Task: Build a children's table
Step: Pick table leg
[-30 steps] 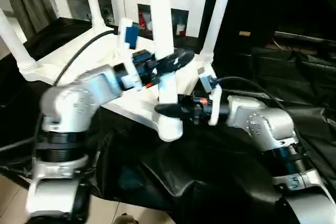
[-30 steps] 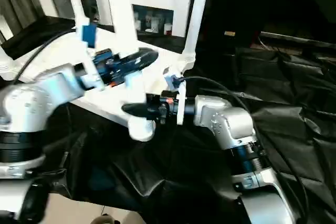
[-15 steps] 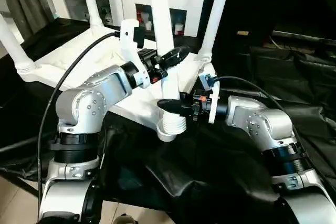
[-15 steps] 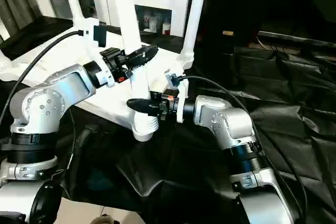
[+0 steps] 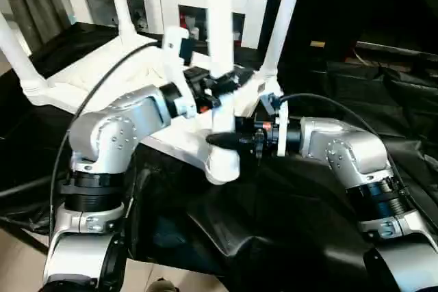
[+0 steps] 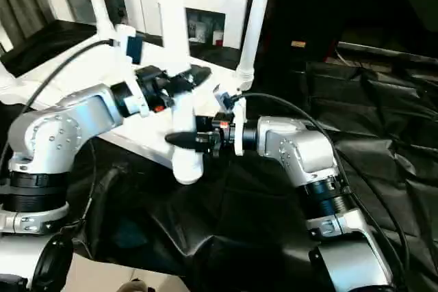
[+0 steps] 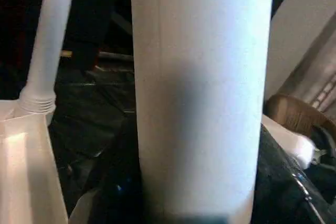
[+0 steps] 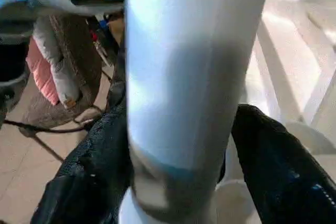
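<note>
Near-corner leg held upright in both grippers

The children's table (image 5: pixel 82 83) lies upside down on the black tabletop (image 5: pixel 383 94), legs up. The left gripper (image 5: pixel 220 81) jaws grasp the near leg (image 5: pixel 220 18) at the 6 o'clock corner. The right gripper (image 5: pixel 229 139) sits just below; its jaws bracket the leg, grip uncertain.

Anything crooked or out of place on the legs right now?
Nothing stands out. The children's table lies upside down on the black-draped work table, three legs seated upright. The fourth leg stands upright at the near corner, between the left gripper and right gripper.
</note>
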You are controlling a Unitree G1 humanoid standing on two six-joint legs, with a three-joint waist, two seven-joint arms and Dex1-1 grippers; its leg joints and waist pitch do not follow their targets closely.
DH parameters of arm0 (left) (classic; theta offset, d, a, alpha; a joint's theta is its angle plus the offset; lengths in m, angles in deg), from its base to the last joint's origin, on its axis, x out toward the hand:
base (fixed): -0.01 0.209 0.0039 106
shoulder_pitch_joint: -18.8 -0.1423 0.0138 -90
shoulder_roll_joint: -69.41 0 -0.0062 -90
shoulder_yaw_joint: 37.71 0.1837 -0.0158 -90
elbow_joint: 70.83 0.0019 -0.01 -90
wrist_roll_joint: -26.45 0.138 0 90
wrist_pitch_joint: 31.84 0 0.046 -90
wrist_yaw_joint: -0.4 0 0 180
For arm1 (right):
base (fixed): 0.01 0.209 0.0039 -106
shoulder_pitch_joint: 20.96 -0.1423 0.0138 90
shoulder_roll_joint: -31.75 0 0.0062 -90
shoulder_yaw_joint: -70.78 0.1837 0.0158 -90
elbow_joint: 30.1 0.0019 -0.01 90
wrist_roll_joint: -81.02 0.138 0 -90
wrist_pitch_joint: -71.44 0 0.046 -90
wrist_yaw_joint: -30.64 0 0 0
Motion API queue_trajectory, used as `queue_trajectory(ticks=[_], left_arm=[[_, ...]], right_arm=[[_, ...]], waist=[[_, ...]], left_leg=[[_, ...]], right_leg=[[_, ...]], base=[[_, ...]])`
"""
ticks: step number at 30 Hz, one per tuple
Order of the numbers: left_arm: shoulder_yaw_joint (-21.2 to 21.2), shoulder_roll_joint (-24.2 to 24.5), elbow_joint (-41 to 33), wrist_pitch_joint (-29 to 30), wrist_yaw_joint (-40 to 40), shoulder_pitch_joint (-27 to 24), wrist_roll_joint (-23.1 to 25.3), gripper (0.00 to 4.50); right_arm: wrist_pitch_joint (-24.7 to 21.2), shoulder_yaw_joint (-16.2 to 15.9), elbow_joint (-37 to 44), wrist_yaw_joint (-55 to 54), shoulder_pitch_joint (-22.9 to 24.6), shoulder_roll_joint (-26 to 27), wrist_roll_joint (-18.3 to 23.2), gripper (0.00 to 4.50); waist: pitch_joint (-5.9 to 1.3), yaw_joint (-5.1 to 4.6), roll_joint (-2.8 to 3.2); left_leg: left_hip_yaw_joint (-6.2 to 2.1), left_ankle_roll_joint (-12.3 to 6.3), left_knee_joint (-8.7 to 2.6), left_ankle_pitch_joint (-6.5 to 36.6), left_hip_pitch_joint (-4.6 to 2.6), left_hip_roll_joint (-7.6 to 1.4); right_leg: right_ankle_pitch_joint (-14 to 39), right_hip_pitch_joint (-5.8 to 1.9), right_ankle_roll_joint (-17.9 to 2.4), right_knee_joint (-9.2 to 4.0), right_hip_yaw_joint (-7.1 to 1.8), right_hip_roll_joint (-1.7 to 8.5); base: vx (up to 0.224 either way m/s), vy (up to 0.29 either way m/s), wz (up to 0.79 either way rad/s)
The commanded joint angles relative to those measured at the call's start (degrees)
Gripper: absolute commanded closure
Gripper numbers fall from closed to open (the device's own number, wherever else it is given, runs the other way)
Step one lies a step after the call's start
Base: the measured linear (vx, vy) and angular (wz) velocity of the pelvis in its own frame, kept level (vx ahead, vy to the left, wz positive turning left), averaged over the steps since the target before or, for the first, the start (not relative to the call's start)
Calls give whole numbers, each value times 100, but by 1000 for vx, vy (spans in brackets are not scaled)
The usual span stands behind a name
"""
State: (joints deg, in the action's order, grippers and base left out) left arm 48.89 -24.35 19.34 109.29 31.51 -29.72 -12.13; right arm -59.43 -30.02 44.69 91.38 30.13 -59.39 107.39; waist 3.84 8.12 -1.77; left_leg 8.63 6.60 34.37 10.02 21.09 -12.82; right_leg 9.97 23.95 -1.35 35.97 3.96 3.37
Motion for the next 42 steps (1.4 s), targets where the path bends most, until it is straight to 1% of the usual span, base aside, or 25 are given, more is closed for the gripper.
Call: queue_trajectory(ticks=[1,3,4,5,6,7,9,11,13,14,18,21,23,26,27,28,31,32,34,37,38,39,40,42], left_arm=[[77,32,-109,23,76,144,0,265],[86,42,-93,-1,107,153,29,265],[101,50,-93,-15,140,152,35,265],[117,58,-93,-34,163,148,40,265],[135,63,-101,-52,173,137,34,265],[135,63,-101,-52,173,137,34,265],[149,64,-130,-48,211,112,5,265],[158,62,-143,-33,252,105,-21,265],[190,69,-167,-33,306,97,-31,265],[203,60,-167,-41,319,95,-23,265],[221,51,-155,-59,337,90,-12,265],[224,54,-145,-71,339,92,-15,265],[215,64,-131,-75,346,96,-15,265],[199,73,-132,-67,357,87,-8,265],[193,82,-134,-65,360,81,-4,265],[192,84,-134,-65,360,80,-2,265],[161,92,-121,-59,335,80,0,266],[132,103,-98,-55,327,100,-6,266],[108,116,-87,-48,325,118,-15,266],[111,127,-94,-90,312,117,19,266],[95,116,-57,-91,184,125,88,231],[40,77,-8,-65,95,133,78,210],[7,66,14,-31,61,129,58,196],[-27,64,11,-38,82,94,21,193]], right_arm=[[-84,-77,-39,90,-135,-91,-55,144],[-129,-142,-68,121,-154,-126,-77,144],[-174,-151,-111,92,-171,-126,-83,144],[-188,-156,-164,78,-188,-120,-102,144],[-193,-146,-215,82,-199,-107,-131,144],[-193,-146,-215,82,-199,-107,-131,144],[-281,-17,-273,113,-219,-24,-1,144],[-294,15,-311,114,-239,1,41,144],[-317,34,-341,125,-249,18,79,144],[-363,31,-350,175,-248,22,123,144],[-413,-33,-332,262,-208,3,127,144],[-429,-67,-343,297,-191,-10,92,144],[-443,-59,-377,297,-198,0,91,178],[-470,-43,-410,294,-212,16,97,183],[-482,-40,-424,295,-220,26,97,198],[-485,-39,-427,296,-222,28,96,221],[-498,-43,-437,303,-229,42,89,230],[-508,-49,-449,315,-236,54,86,243],[-516,-57,-455,331,-235,64,84,248],[-520,-51,-449,333,-229,73,84,255],[-520,-42,-448,329,-229,79,87,256],[-518,-33,-450,325,-230,84,89,256],[-508,-20,-452,316,-229,92,90,256],[-480,23,-453,284,-220,115,100,257]], waist=[[-469,-19,-40],[-468,-18,-44],[-467,-24,-60],[-470,-14,-49],[-469,-20,-64],[-468,-19,-64],[-469,-18,-44],[-472,-20,-56],[-474,-17,-45],[-474,-17,-57],[-474,-16,-58],[-472,-14,-58],[-472,-14,-67],[-476,-11,-66],[-475,-10,-66],[-473,-12,-66],[-473,-14,-67],[-475,-13,-92],[-474,-9,-76],[-474,-9,-70],[-473,-9,-70],[-474,-8,-70],[-474,-9,-77],[-476,-8,-75]], left_leg=[[107,30,-345,551,-4,31],[106,20,-346,541,-2,29],[109,14,-344,529,2,31],[105,21,-346,505,-2,29],[109,21,-342,529,1,34],[108,25,-344,531,3,32],[103,36,-346,541,-2,28],[106,33,-343,519,-1,28],[108,38,-343,525,-3,29],[107,40,-343,517,-2,28],[105,42,-342,505,1,28],[104,53,-345,524,-1,27],[105,54,-344,520,3,28],[108,41,-338,496,4,30],[104,41,-342,481,0,25],[106,42,-341,479,6,28],[108,37,-338,497,2,31],[108,32,-340,477,4,29],[106,41,-340,473,4,26],[104,57,-342,497,1,25],[106,59,-340,509,-1,27],[106,60,-340,507,1,25],[105,59,-339,503,1,27],[102,66,-340,488,7,29]], right_leg=[[1007,-402,-793,-389,-239,345],[995,-408,-805,-388,-238,347],[990,-410,-800,-390,-241,346],[991,-410,-798,-382,-241,350],[1039,-408,-793,-388,-239,352],[1056,-411,-788,-388,-239,353],[1068,-406,-779,-385,-241,354],[1006,-405,-801,-380,-239,351],[989,-405,-816,-384,-241,351],[944,-409,-824,-378,-241,348],[919,-415,-821,-373,-239,349],[1012,-414,-796,-379,-240,353],[1011,-414,-789,-381,-240,351],[976,-414,-795,-376,-242,352],[956,-412,-804,-370,-239,351],[952,-414,-806,-373,-241,352],[956,-411,-810,-375,-238,349],[976,-417,-807,-371,-239,353],[991,-412,-799,-369,-240,356],[999,-411,-793,-372,-240,358],[1001,-408,-793,-375,-241,356],[985,-411,-794,-371,-241,355],[962,-412,-795,-372,-241,354],[968,-417,-793,-369,-237,356]], base=[[0,0,0],[0,0,0],[0,0,0],[0,0,0],[0,0,0],[0,0,0],[0,0,0],[0,0,0],[0,0,0],[0,0,0],[0,0,0],[0,0,0],[0,0,0],[0,0,0],[0,0,0],[0,0,0],[0,0,0],[0,0,0],[0,0,0],[0,0,0],[0,0,0],[0,0,0],[0,0,0],[0,0,0]])
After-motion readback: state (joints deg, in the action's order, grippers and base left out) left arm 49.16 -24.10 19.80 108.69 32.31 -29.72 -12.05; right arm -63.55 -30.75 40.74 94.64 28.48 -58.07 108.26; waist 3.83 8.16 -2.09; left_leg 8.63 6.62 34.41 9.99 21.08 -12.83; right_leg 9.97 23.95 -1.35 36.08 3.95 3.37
